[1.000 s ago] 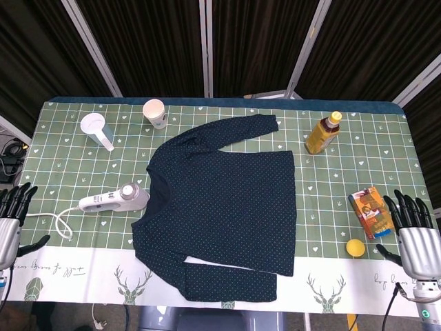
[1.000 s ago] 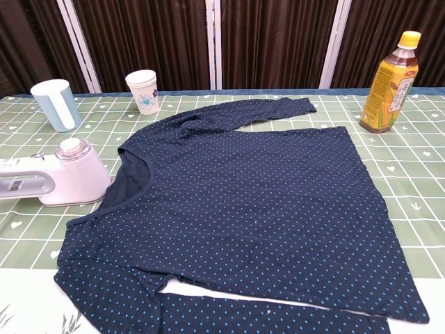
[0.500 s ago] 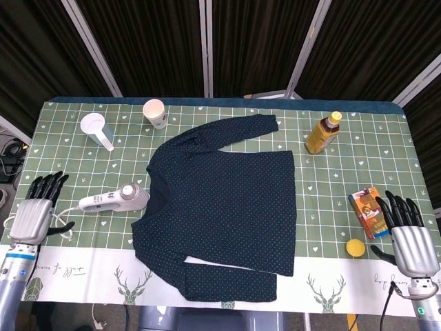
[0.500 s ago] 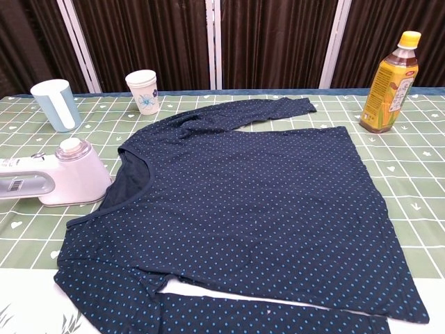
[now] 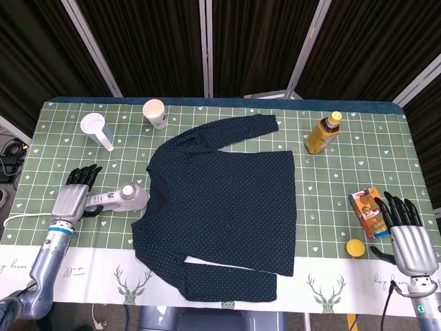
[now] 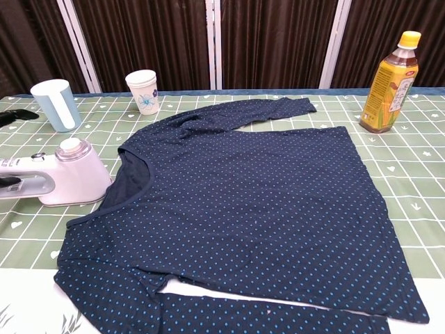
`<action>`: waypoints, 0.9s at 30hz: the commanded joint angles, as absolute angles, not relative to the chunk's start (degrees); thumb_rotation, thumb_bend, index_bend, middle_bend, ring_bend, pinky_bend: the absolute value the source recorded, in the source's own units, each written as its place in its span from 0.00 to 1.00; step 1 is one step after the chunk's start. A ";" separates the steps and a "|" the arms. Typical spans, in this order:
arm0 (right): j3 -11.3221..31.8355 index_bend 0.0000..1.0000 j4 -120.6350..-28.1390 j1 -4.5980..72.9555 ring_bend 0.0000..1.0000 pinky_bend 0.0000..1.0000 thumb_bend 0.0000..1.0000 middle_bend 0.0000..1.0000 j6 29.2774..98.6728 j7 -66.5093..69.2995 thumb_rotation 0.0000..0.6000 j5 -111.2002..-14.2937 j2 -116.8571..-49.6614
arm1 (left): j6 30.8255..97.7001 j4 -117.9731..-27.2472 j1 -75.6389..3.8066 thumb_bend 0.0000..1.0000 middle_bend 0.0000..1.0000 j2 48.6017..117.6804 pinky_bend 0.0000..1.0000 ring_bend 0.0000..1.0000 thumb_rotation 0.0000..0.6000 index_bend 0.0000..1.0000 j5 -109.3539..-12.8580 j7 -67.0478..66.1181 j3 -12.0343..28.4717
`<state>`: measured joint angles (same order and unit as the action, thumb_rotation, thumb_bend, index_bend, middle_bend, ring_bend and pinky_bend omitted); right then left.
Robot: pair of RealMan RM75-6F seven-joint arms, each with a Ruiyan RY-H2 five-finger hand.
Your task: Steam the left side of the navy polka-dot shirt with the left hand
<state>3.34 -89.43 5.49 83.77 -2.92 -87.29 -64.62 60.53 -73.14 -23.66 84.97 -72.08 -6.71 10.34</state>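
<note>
The navy polka-dot shirt (image 5: 224, 207) lies flat mid-table, collar to the left; the chest view shows it too (image 6: 250, 209). A white hand steamer (image 5: 117, 199) rests just left of the collar, its handle pointing left, and appears again at the chest view's left edge (image 6: 66, 177). My left hand (image 5: 74, 196) is at the handle's end with its fingers stretched out and apart; dark fingertips (image 6: 14, 117) show at that left edge. The handle is not wrapped by them. My right hand (image 5: 410, 238) hovers open at the front right, holding nothing.
Back left stand a pale blue jug (image 5: 96, 129) (image 6: 55, 104) and a paper cup (image 5: 155, 112) (image 6: 142, 90). A tea bottle (image 5: 324, 133) (image 6: 391, 83) stands right of the shirt. An orange box (image 5: 368, 210) and a yellow ball (image 5: 355, 247) lie beside my right hand.
My left hand has travelled from the table's front left edge down and right to the steamer's handle. The right hand has barely shifted; shirt and steamer lie as before.
</note>
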 commanded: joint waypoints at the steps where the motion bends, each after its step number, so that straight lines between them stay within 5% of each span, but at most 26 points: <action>1: 3.31 0.00 -89.42 5.51 0.00 0.00 0.00 0.00 83.67 -2.82 1.00 -87.23 -64.59 | 59.91 -72.40 -24.48 0.27 0.00 85.81 0.00 0.00 1.00 0.00 -71.38 -7.05 10.68; 8: 3.45 0.00 -89.36 5.58 0.00 0.00 0.00 0.00 83.39 -2.05 1.00 -86.77 -64.41 | 58.55 -71.23 -25.83 0.28 0.00 86.75 0.01 0.00 1.00 0.00 -69.42 -9.00 11.14; 13: 3.26 0.00 -89.25 5.75 0.00 0.00 0.00 0.00 82.92 -1.64 1.00 -86.83 -64.40 | 58.81 -69.51 -26.72 0.30 0.12 88.05 0.32 0.17 1.00 0.05 -68.78 -10.03 11.50; 22: 3.37 0.00 -89.05 5.83 0.00 0.00 0.00 0.00 82.74 -0.95 1.00 -86.47 -64.33 | 59.82 -66.56 -27.32 0.33 0.49 89.82 0.69 0.49 1.00 0.56 -68.96 -10.69 10.94; 27: 3.34 0.00 -88.98 5.94 0.00 0.00 0.00 0.00 82.47 -1.01 1.00 -86.30 -64.43 | 60.23 -65.46 -27.36 0.54 0.71 90.09 0.82 0.67 1.00 0.80 -68.98 -10.50 10.72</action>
